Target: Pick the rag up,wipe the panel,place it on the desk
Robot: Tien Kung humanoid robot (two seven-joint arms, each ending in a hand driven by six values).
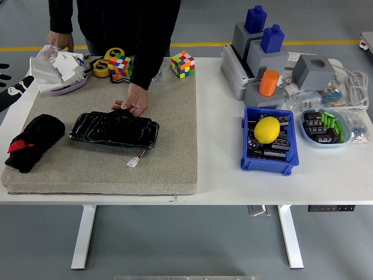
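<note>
Only a sliver of the robot shows: the left hand [13,93] at the bench's far left edge, black with white patches on its shell and dark finger segments cut off by the frame. Its finer details are too small to read. The person [116,26] at the far edge wears a black long-sleeved top, the cuffs ending at the wrists. Both of the person's hands [135,104] are bare, with light skin.

Matt cloth rag [32,142] — glossy black panel [114,129] — rough mat [169,116].
</note>
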